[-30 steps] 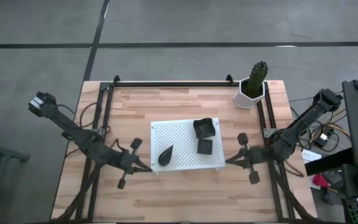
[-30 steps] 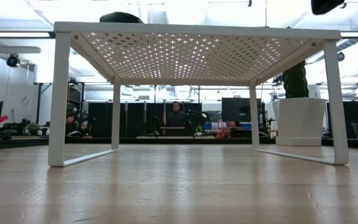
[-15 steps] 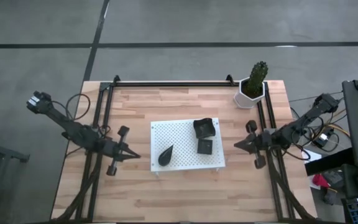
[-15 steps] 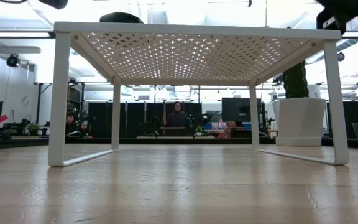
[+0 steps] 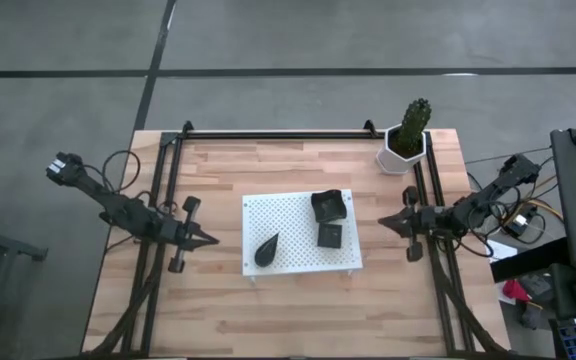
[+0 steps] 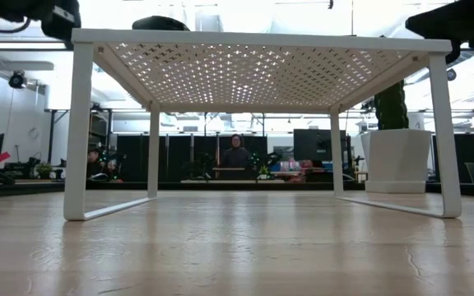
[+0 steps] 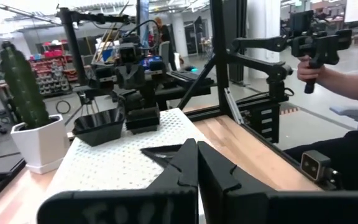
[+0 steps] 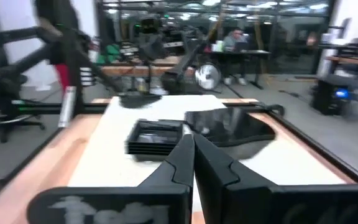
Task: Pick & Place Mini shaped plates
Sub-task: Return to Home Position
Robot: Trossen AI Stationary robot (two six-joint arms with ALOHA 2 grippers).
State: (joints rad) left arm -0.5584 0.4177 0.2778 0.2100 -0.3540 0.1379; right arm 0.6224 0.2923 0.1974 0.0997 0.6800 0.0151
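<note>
Three black mini shaped plates rest on top of the white perforated board (image 5: 301,233): a teardrop one (image 5: 266,250) near its left front, a small square one (image 5: 329,235), and a larger square one (image 5: 330,205) at its far right corner. My left gripper (image 5: 213,240) is shut and empty, level, just left of the board. My right gripper (image 5: 381,222) is shut and empty, level, just right of it. In the left wrist view my left gripper (image 7: 197,163) points at the teardrop plate (image 7: 161,150). In the right wrist view my right gripper (image 8: 193,155) points between the two square plates.
A white hexagonal pot with a cactus (image 5: 405,140) stands at the table's far right corner. Black frame rails run along the left, right and far sides. The board stands on thin legs (image 6: 79,131). A person's hand (image 7: 309,65) holds a device beyond the table.
Both grippers have drawn back from the board's near corners, the left toward the table's left and far edges, the right toward its right and far edges. Both have sunk a little and stayed shut. The plates have not moved.
</note>
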